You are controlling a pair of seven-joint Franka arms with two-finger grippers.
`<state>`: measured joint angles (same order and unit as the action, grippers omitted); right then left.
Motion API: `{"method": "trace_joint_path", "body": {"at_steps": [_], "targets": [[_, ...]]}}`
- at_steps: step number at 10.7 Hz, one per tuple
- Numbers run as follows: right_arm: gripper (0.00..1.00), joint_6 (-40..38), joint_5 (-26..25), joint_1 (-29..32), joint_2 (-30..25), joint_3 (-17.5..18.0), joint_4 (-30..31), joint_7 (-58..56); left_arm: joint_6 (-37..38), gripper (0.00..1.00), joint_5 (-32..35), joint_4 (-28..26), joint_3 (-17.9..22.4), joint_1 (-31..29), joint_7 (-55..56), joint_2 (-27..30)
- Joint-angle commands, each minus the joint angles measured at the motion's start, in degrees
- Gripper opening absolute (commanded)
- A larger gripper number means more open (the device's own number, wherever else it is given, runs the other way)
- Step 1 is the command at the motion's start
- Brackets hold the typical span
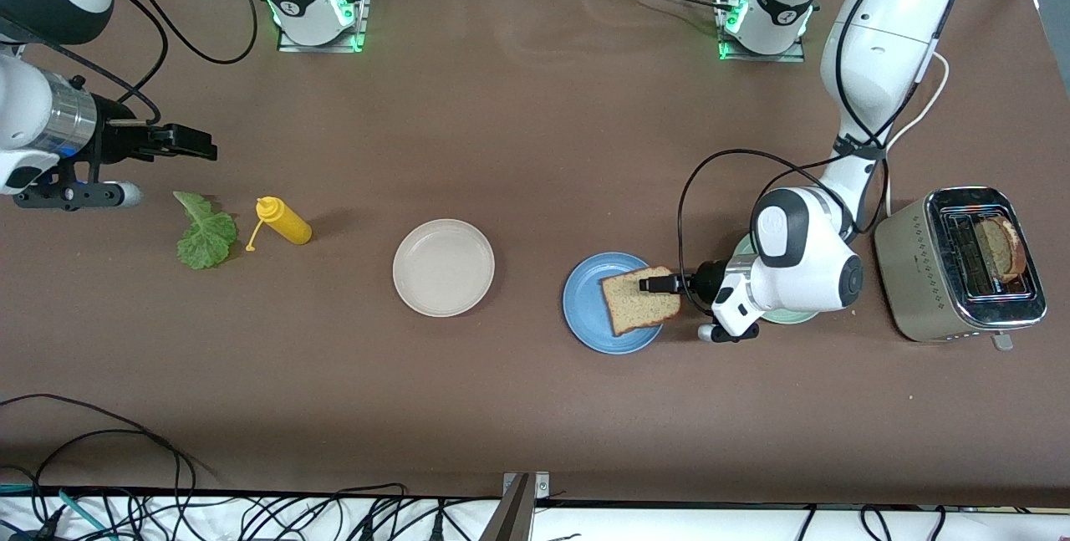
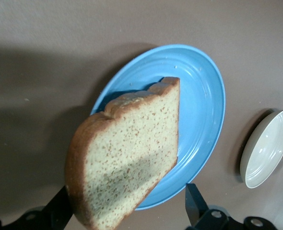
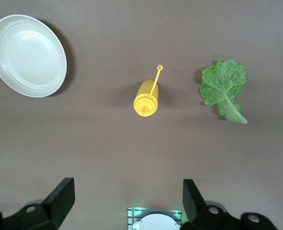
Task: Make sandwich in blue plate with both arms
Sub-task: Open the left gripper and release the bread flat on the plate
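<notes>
- Bread slice (image 1: 639,300), front view: a square brown wholegrain slice with a darker crust lies on the blue plate (image 1: 587,311), its edge toward the left arm's end of the desk (image 1: 535,407) jutting over the rim. The left end effector (image 1: 659,283) sits low over that edge. A second slice (image 1: 1000,247) stands in the toaster (image 1: 919,273). The lettuce leaf (image 1: 203,233) lies flat near the right arm's end, beside a yellow squeeze bottle (image 1: 286,222); a beige-white plate (image 1: 443,267) sits mid-desk. The right end effector (image 1: 180,141) waits in the air over the bare desk beside the lettuce.
- Left wrist view: the slice (image 2: 127,153) leans tilted on the sky-blue plate (image 2: 204,96), speckled crumb up; the fingers (image 2: 193,201) stand wide apart, gripping nothing.
- Right wrist view: the fingers (image 3: 62,196) are spread wide and empty, over the bottle (image 3: 146,98), ruffled green leaf (image 3: 225,88) and pale plate (image 3: 27,55).
</notes>
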<state>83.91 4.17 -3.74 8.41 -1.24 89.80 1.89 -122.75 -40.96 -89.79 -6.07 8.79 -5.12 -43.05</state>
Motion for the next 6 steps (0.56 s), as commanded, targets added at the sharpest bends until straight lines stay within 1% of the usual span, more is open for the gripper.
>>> {"method": "trace_joint_path", "body": {"at_steps": [1, 4, 6], "targets": [[1.0, 0.37, 1.02, 0.22, -0.59, -0.08, 0.82, -0.48, -0.3, 1.0, 1.41, 0.84, 0.19, 3.42, 8.43, -0.1], [1.0, 0.37, 1.02, 0.22, -0.42, -0.17, 0.73, -0.48, -3.2, 1.0, 1.41, 1.11, 0.27, 4.22, 8.82, -0.89], [1.0, 0.63, 1.02, 0.31, -0.24, -0.08, 0.73, -0.48, -3.2, 1.0, 1.49, 1.02, 0.45, 3.52, 3.93, -0.9]]}}
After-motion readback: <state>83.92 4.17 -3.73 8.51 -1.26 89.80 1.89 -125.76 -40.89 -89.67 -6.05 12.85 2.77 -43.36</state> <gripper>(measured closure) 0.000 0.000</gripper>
